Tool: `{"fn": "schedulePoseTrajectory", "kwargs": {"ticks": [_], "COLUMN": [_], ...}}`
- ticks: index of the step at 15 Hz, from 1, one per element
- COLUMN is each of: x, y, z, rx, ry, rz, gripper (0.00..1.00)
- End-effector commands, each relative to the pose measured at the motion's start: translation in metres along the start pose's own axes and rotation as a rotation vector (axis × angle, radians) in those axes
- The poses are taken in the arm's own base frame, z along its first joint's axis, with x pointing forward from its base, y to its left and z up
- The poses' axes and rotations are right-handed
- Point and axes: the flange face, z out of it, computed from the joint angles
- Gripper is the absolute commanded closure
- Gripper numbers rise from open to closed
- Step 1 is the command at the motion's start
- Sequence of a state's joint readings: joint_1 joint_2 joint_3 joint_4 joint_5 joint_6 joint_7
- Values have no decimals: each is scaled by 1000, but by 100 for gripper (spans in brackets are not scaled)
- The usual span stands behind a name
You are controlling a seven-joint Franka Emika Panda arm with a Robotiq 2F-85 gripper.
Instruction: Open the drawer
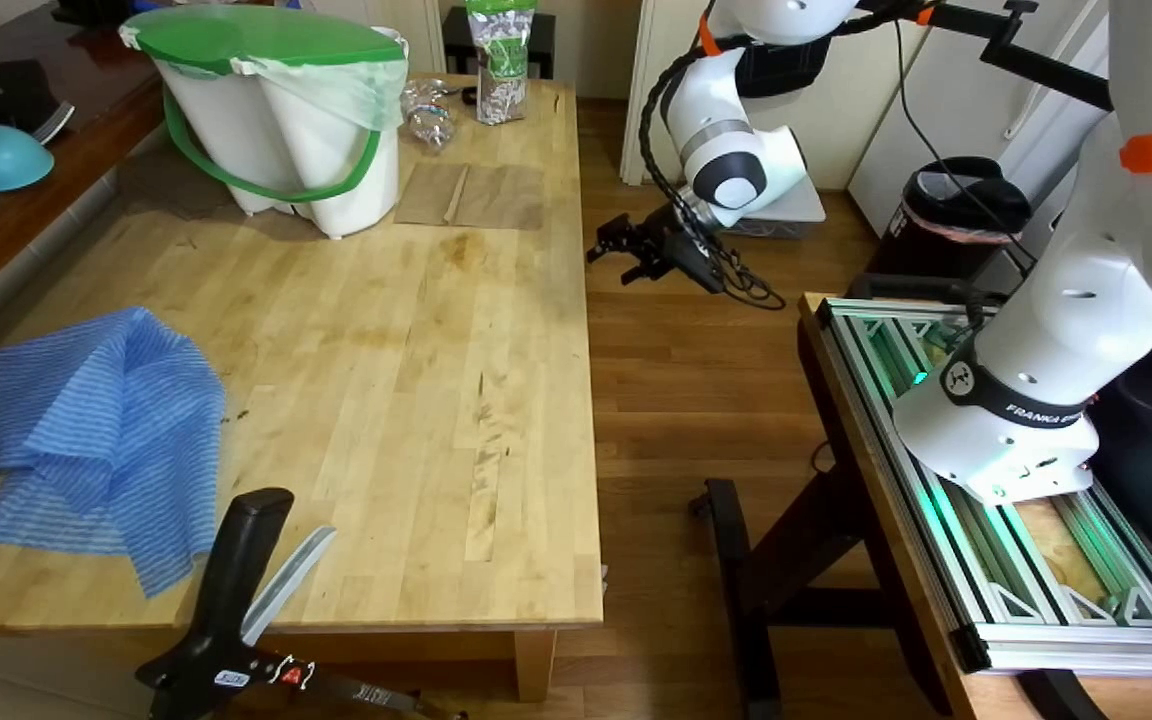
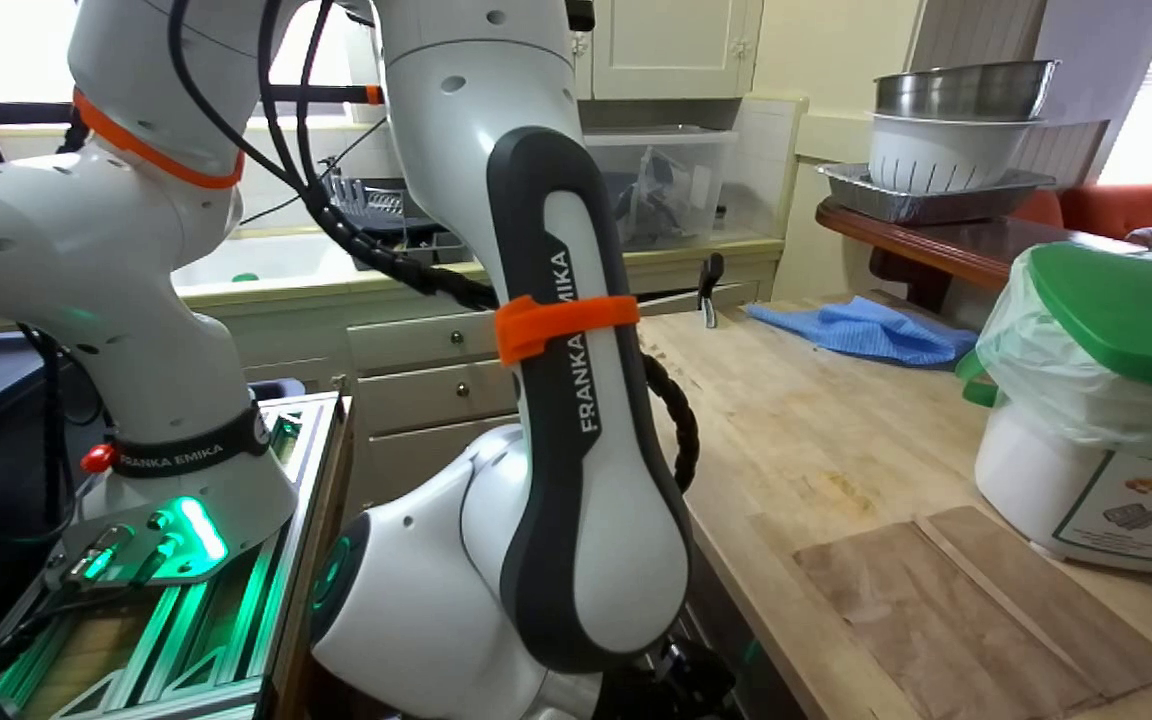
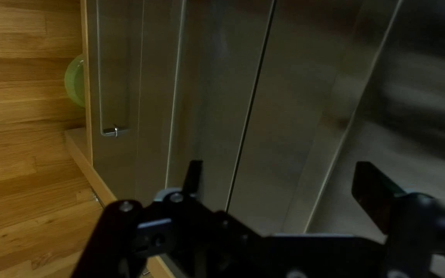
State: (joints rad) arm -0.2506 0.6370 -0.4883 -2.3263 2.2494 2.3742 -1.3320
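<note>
Timber floor (image 1: 686, 420) runs between a metal frame (image 1: 1096, 645) and the worktop (image 1: 416, 340), which carries a green-lidded bin (image 1: 286, 120) and a blue cloth (image 1: 106, 430). Tool (image 1: 609, 267) position: over the floor, near the long worktop edge in an exterior view. Tool state: fingertips (image 3: 373, 189) spread wide apart. Drawer fronts (image 3: 211, 96) appear in the wrist view as grey panels divided by long seams; they lie ahead of the tool, visible between its fingertips and to either side. Contact cannot be determined, nor which front is the task's. Metal bar (image 3: 99, 77): on the panel nearest the visible floor, apart from the tool.
</note>
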Motion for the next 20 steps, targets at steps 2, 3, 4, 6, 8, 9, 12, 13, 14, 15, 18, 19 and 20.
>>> {"fn": "schedulePoseTrajectory", "kwargs": {"ticks": [2, 3, 4, 6, 8, 9, 12, 13, 14, 15, 18, 19, 20], "x": [0, 0, 0, 0, -2, -3, -8, -10, -12, -14, -20, -22, -24], "y": [-8, -10, -12, -17, -20, -21, -22, -22, -22, -21, -19, -18, -17], "z": [5, 8, 10, 15, 19, 21, 28, 29, 31, 33, 39, 41, 42], "rx": [28, 36, 44, 61, 71, 74, 78, 76, 75, 73, 69, 66, 64], "ry": [40, 43, 47, 55, 56, 53, 39, 33, 26, 18, -1, -7, -12], "rz": [35, 42, 47, 57, 62, 64, 57, 54, 51, 48, 42, 39, 39], "gripper": [4, 4, 4, 3, 2, 3, 8, 9, 12, 13, 17, 21, 19]}}
